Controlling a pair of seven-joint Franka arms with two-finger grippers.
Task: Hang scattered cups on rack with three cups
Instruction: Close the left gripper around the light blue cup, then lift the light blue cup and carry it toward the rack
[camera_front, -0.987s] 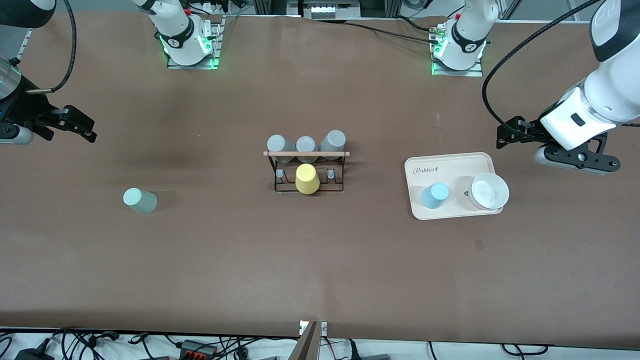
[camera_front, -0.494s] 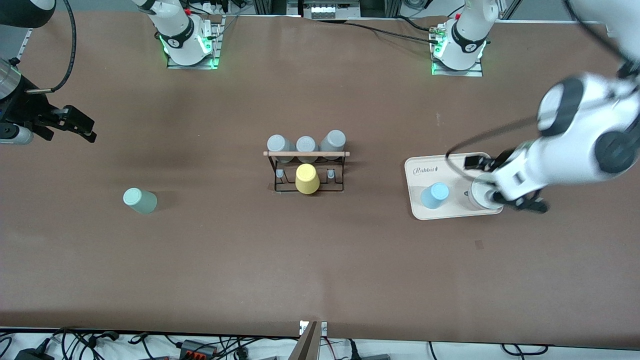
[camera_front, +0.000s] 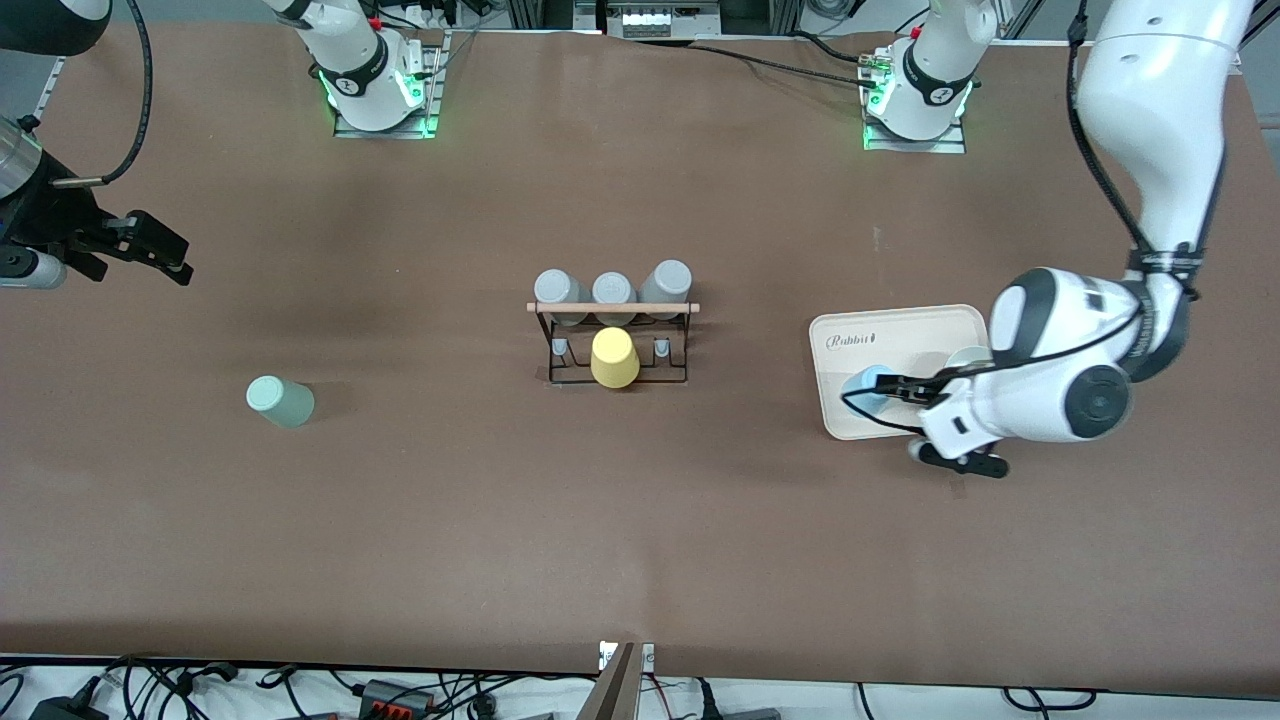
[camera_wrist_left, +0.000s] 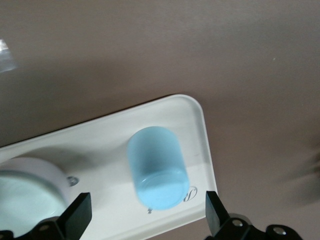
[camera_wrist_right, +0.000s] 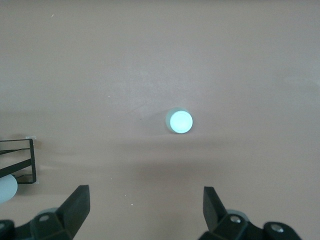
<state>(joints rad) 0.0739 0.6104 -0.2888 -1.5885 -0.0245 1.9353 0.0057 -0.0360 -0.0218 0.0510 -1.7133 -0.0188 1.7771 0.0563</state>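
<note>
Blue tumbler, light and handleless, stands upside down on the cream tray toward the left arm's end of the table, beside a white bowl on the same tray. A second ago the left gripper hung well clear of the tray over bare table; half a second ago it was sweeping in over the bowl; now it is still coming down toward the tumbler, fingers spread wide and not yet closed on it. That reads as the approach for the next pick, with one cup hung so far.

Its partner, the mint-green tumbler, has not moved and stands on the bare table toward the right arm's end. The rack sits mid-table between the two, three grey cups in its back row and a yellow cup on the front row, with free pegs on each side of the yellow one. The right gripper waits over the table edge at its own end, unchanged, jaws wide.

The front view hides much of the blue tumbler under the left arm. The left wrist view shows it whole, its closed base uppermost, framed between the two fingertips with gaps on both sides. The right wrist view shows the mint tumbler from above and a corner of the rack.
</note>
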